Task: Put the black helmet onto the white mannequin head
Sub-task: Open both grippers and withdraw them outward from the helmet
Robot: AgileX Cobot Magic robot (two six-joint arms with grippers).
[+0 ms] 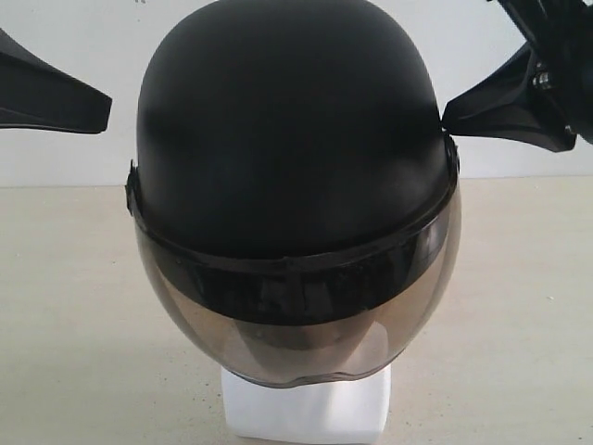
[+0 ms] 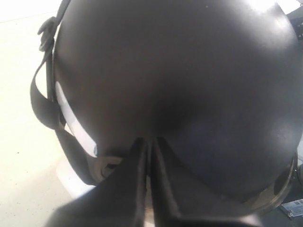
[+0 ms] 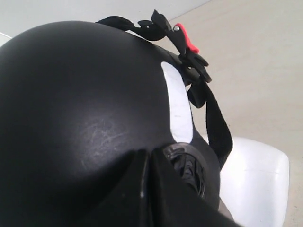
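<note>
the black helmet (image 1: 287, 130) sits over the white mannequin head (image 1: 306, 408) on the desk (image 1: 519, 324), so i judge the seating step almost finished, and my left end effector (image 2: 150, 144) and right end effector (image 3: 148, 156), both closed and empty at its sides, should next only press it gently straight.

Bare table (image 1: 74, 324) open on both sides of the black helmet (image 1: 287, 130), bulky obstacle mid-scene.

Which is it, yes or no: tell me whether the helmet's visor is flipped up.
No, the visor hangs down below the brim of the helmet, and only the white neck base shows under it.
</note>
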